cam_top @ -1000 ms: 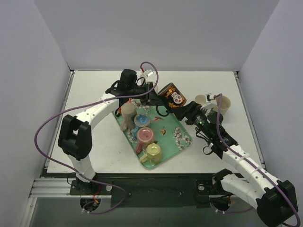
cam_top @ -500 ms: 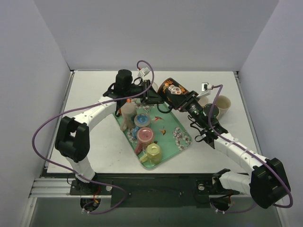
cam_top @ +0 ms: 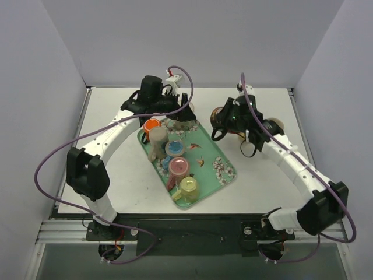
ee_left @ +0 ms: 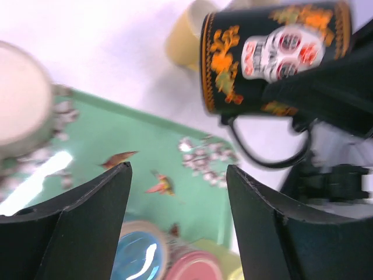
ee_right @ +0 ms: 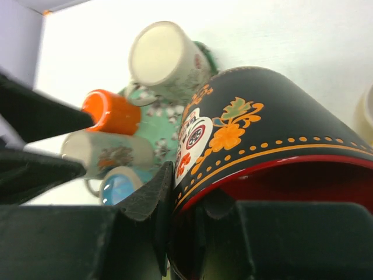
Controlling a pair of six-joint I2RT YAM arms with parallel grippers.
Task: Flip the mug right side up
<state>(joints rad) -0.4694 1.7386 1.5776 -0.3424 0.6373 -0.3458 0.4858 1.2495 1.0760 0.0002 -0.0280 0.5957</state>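
Black glaze, an orange flower pattern and a white skull mark the mug (cam_top: 221, 116), which the right end effector (cam_top: 231, 116) holds just beyond the far right corner of the green tray (cam_top: 227, 173). Its fingers pinch the rim, one pad (ee_right: 148, 201) against the painted outside and the other against the red inside. From the left wrist the mug (ee_left: 274, 55) appears turned on its side, its handle hanging below, with a pale yellow cup (ee_left: 185, 32) on the desk (cam_top: 111, 116) behind it. The mug is clear of the desk.

The left end effector (cam_top: 185, 114) is spread wide with nothing between its fingers, poised over the tray's far end and just beside the mug. On the tray sit an orange cup (cam_top: 151, 124), a cream mug (cam_top: 157, 141), a blue-filled cup (cam_top: 175, 147), a pink cup (cam_top: 179, 166) and a yellow mug (cam_top: 188, 188) at the near end. The pale yellow cup stands on the desk beneath the right end effector, partly hidden.
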